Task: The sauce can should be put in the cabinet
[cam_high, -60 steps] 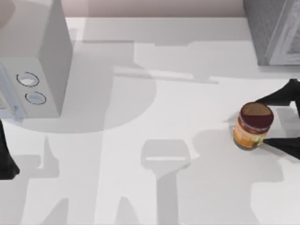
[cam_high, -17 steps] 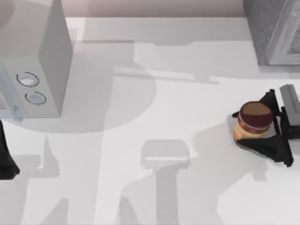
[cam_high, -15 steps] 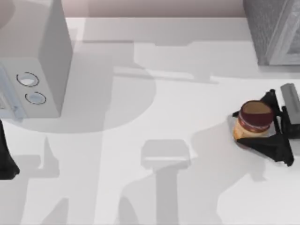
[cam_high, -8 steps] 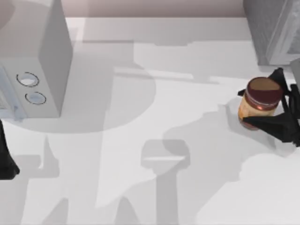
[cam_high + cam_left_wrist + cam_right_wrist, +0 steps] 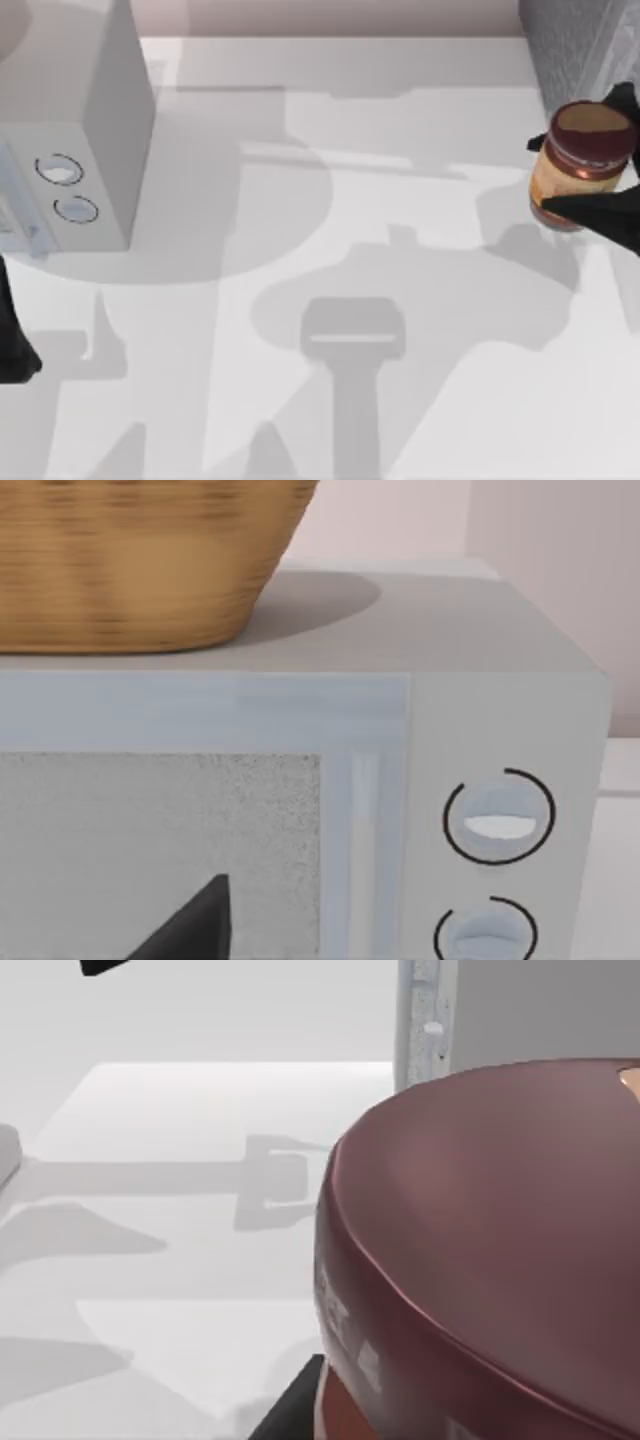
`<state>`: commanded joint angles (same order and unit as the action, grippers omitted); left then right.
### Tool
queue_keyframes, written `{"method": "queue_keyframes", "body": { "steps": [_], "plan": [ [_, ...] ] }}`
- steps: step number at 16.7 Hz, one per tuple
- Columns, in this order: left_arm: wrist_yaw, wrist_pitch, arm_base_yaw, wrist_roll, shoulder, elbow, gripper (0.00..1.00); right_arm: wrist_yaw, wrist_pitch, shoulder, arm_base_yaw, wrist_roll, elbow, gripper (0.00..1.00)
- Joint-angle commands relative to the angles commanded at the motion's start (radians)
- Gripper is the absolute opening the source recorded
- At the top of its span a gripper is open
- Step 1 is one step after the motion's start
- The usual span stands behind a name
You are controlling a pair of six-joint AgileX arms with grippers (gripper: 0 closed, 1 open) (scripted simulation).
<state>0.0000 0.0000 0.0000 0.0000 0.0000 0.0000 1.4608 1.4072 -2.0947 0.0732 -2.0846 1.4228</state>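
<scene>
Your right gripper [image 5: 590, 160] is clamped on the sauce can [image 5: 588, 160], lifted near the table's far right corner beside the cabinet [image 5: 575, 60]. Swinging too low or wide could knock it against the cabinet's frame. Left gripper [image 5: 15, 350] sits parked at the left edge; I cannot tell its fingers' state.

We note the sauce can [image 5: 588, 162] upright, maroon lid, orange-yellow label, clamped in our right hand [image 5: 608, 160] just beside the dark grey speckled cabinet [image 5: 575, 50] at the far right.
</scene>
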Motion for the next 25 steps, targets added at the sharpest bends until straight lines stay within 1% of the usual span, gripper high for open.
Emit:
{"method": "queue_keyframes", "body": {
  "steps": [2, 8, 10, 12, 15, 18, 21, 25],
  "plan": [
    [0.0, 0.0, 0.0, 0.0, 0.0, 0.0, 1.0, -0.004, 0.027, 0.02, -0.001, -0.002, 0.007, 0.0],
    [0.0, 0.0, 0.0, 0.0, 0.0, 0.0, 1.0, -0.004, 0.027, 0.018, -0.002, -0.001, 0.005, 0.0],
    [0.0, 0.0, 0.0, 0.0, 0.0, 0.0, 1.0, -0.013, 0.014, 0.041, -0.002, 0.028, -0.022, 0.0],
    [0.0, 0.0, 0.0, 0.0, 0.0, 0.0, 1.0, -0.039, -0.024, 0.101, -0.004, 0.093, -0.076, 0.0],
    [0.0, 0.0, 0.0, 0.0, 0.0, 0.0, 1.0, -0.114, -0.126, 0.259, -0.011, 0.247, -0.193, 0.0],
    [0.0, 0.0, 0.0, 0.0, 0.0, 0.0, 1.0, -0.234, -0.272, 0.478, -0.019, 0.46, -0.346, 0.0],
    [0.0, 0.0, 0.0, 0.0, 0.0, 0.0, 1.0, -0.393, -0.444, 0.733, -0.028, 0.717, -0.522, 0.0],
    [0.0, 0.0, 0.0, 0.0, 0.0, 0.0, 1.0, -0.651, -0.697, 1.101, -0.042, 1.093, -0.772, 0.0]
  ]
}}
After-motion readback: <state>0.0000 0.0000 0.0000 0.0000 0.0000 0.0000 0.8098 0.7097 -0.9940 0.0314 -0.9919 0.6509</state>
